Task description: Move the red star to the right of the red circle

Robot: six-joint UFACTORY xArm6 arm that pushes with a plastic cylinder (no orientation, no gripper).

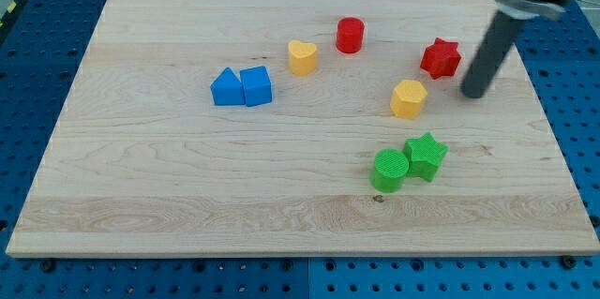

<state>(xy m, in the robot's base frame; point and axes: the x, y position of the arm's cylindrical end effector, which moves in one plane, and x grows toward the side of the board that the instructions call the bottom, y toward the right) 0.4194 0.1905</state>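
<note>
A pale wooden board (187, 158) with visible grain lies on a blue perforated table (581, 102), which shows around the board at the view's left, right and bottom edges. The arm ends in a dark rod with no pincer, so nothing opens, closes or is held; my tip (473, 93) rests on the board near the view's right, just right of the red star (441, 58) and slightly lower, with a narrow gap between them. The red star sits in the upper right part of the board, well to the right of the red circle (350, 35), a short cylinder standing near the view's top centre. A yellow heart (302, 57) lies just left of and below the red circle. A yellow hexagon (408, 98) lies below and left of the red star. At the view's left centre, a blue triangle (226, 87) and a blue block (256, 85) of unclear shape touch side by side. Toward the lower right, a green circle (389, 170) and a green star (426, 156) touch each other.
</note>
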